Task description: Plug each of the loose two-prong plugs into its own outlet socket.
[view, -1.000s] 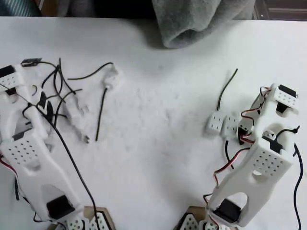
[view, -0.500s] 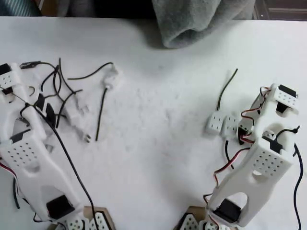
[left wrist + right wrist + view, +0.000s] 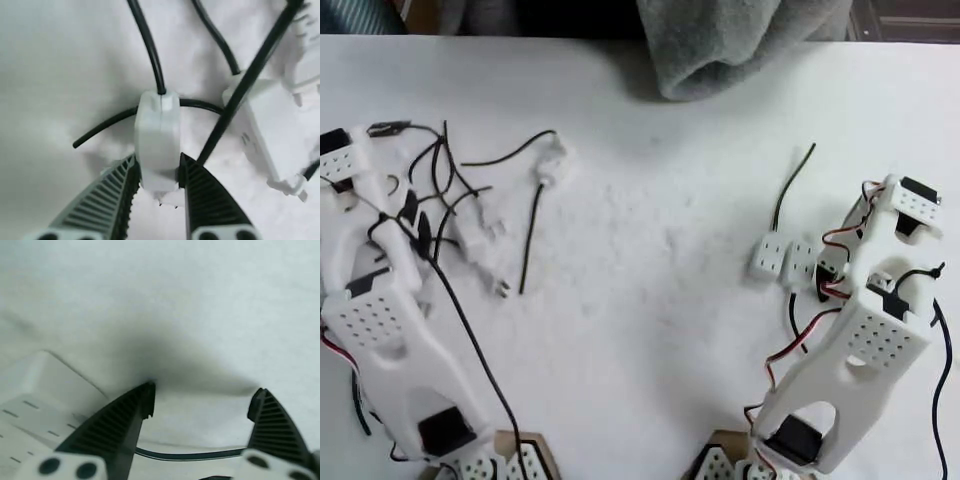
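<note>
My left gripper (image 3: 157, 195) is shut on a white two-prong plug (image 3: 159, 142), with a ribbed finger (image 3: 116, 200) on each side and the plug's black cord (image 3: 147, 47) running away from it. In the high view the left gripper (image 3: 415, 218) sits among tangled cords at the table's left. A second white plug (image 3: 552, 160) lies farther in, and a third (image 3: 480, 237) lies beside the cords. Two white outlet sockets (image 3: 783, 260) stand side by side at the right. My right gripper (image 3: 200, 415) is open next to an outlet block (image 3: 40, 390), and in the high view (image 3: 825, 278) it is just right of the sockets.
A grey cloth (image 3: 740, 45) lies at the table's far edge. Loose black cords (image 3: 445, 190) spread around the left arm. Another white plug body (image 3: 272, 135) lies close to the held one. A thin cable (image 3: 190, 455) runs under the right gripper.
The left arm swayed slightly left and came back, nudging the cords near it. The right arm and the sockets stayed put.
</note>
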